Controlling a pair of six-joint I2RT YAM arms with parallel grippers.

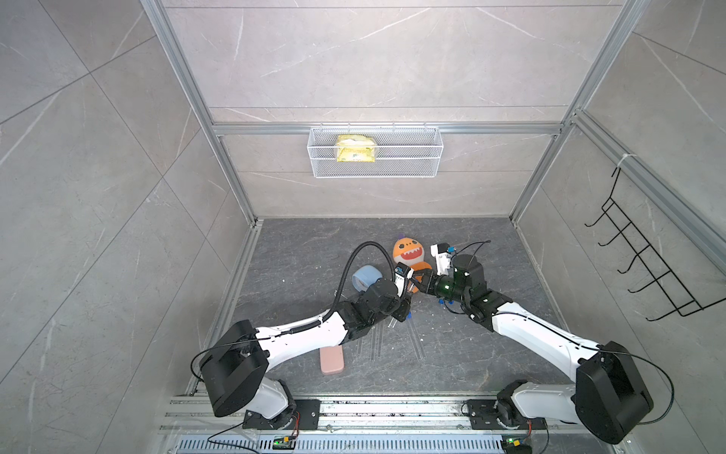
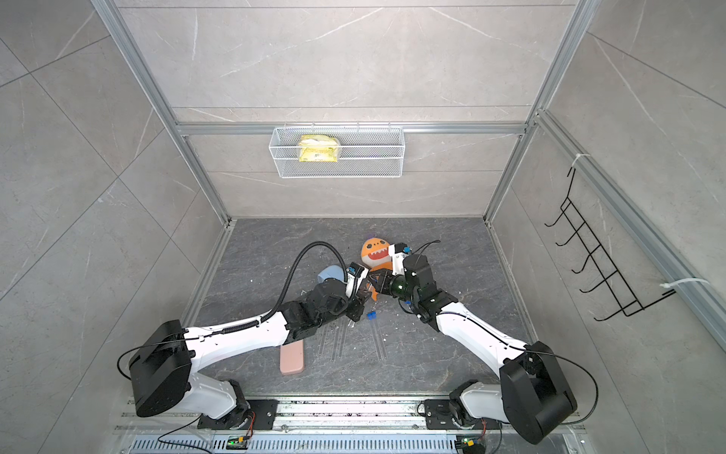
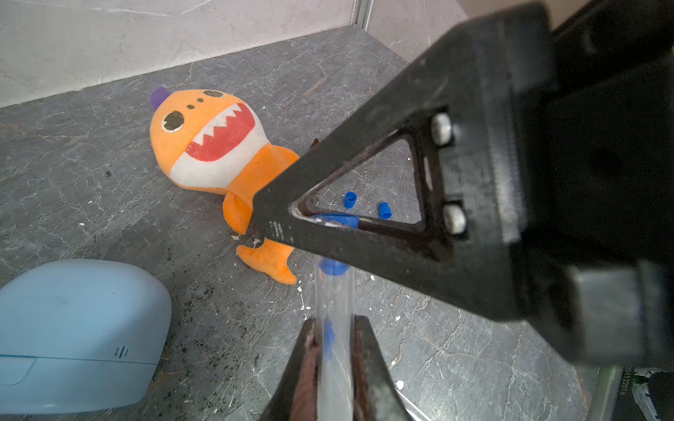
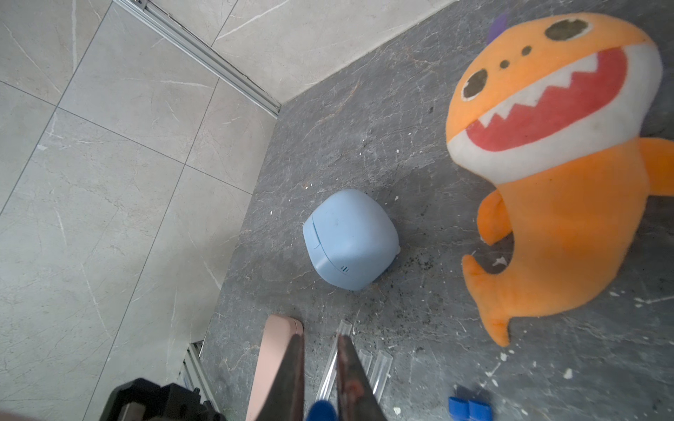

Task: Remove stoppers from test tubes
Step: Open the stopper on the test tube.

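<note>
**Both grippers clamped on one stoppered tube**

In both top views the wire basket point(image 1: 412, 169), at 12 o'clock on the back wall, holds one yellow packet point(image 1: 355, 148). On the table point(image 1: 314, 243) the left gripper point(image 2: 363, 298) and right gripper point(image 2: 373, 286) meet at 6 o'clock of the plush shark point(image 1: 408, 251). The pale blue case point(image 1: 365, 277) sits at 9 o'clock of them and the pink case point(image 1: 332, 359) at 7. Loose test tubes point(image 1: 375, 346) lie at 6.

In the left wrist view the left gripper is clenched on a clear test tube point(image 3: 334, 295) with a blue stopper point(image 3: 333, 268) in its mouth. Two loose stoppers point(image 3: 350, 199) lie beyond it.

In the right wrist view the right gripper is clenched on that stopper point(image 4: 321, 410). The pale blue case is closed, its contents hidden. Some of the tubes on the table point(image 4: 379, 368) are open-mouthed.
</note>
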